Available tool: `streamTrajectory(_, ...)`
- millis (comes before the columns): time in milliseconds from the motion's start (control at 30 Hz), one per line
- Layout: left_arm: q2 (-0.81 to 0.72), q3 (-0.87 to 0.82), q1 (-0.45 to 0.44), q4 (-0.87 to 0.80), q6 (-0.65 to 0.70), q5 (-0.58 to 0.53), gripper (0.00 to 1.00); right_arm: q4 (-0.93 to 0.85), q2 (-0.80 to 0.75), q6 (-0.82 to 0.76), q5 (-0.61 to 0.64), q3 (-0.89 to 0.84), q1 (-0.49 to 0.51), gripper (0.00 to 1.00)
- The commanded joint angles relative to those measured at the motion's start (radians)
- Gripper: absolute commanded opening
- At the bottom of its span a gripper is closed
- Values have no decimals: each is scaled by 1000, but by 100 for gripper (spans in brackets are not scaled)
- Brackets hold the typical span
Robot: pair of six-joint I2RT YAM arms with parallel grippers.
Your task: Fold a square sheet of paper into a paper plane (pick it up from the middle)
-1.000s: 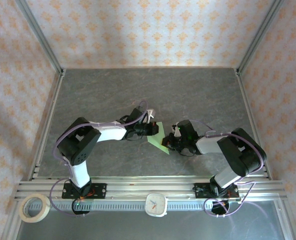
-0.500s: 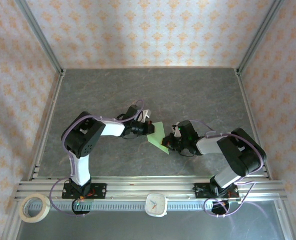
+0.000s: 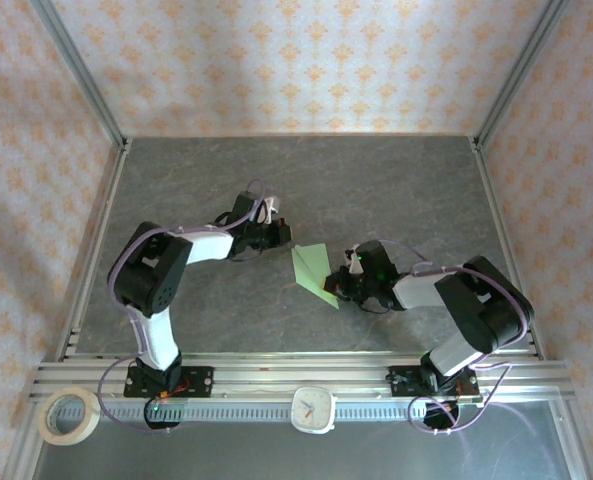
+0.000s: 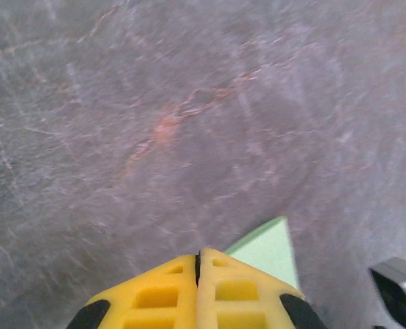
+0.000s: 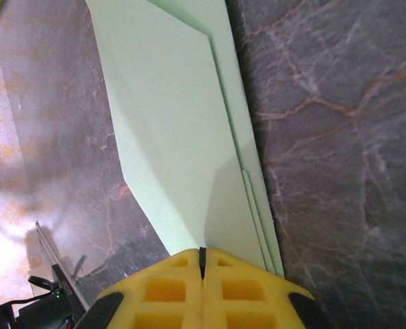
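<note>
The pale green paper plane [image 3: 311,268] lies mid-table as a slim folded dart, its pointed tip toward the near right. My right gripper [image 3: 336,289] is shut at the plane's near right end. In the right wrist view the paper plane [image 5: 175,123] stretches away from the shut gripper [image 5: 203,252], and its centre fold runs into the seam between the yellow fingers. My left gripper [image 3: 282,237] is shut and empty, a short way left of the plane and apart from it. The left wrist view has its shut gripper [image 4: 199,255] above the table, with a corner of the paper plane [image 4: 268,248] just beyond.
A tape roll [image 3: 69,415] and a small square clock [image 3: 314,408] sit on the near ledge behind the aluminium rail [image 3: 276,375]. Frame posts and patterned walls close in the grey marbled table [image 3: 276,180] on three sides.
My left gripper has drawn back to the left, off the paper, and its arm has swung farther away. The right gripper and the paper have stayed in place.
</note>
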Motion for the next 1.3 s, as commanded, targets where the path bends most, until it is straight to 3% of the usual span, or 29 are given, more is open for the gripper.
streamTrajectory(0,-79,-16,-49,10,-20,-26,4,-82,-34,14,-15,0,0,0)
streamTrajectory(133,-78,-18,-124,5,-20,-40,4,-84,-168,47,-7,6,0,14)
streamTrajectory(300,-20,1,-175,4,-24,-53,4,-360,-312,11,204,21,-3,26)
streamTrajectory(400,3,10,-184,11,-28,-52,4,-392,-358,29,161,-10,-3,31)
streamTrajectory(533,29,18,-187,-2,-17,-57,3,-382,-393,91,81,-71,3,34)
streamTrajectory(800,110,3,-187,-4,-7,-65,3,-329,-429,184,35,-127,47,37)
streamTrajectory(1267,119,-53,-191,-7,9,-53,3,-317,-351,254,138,-134,57,39)
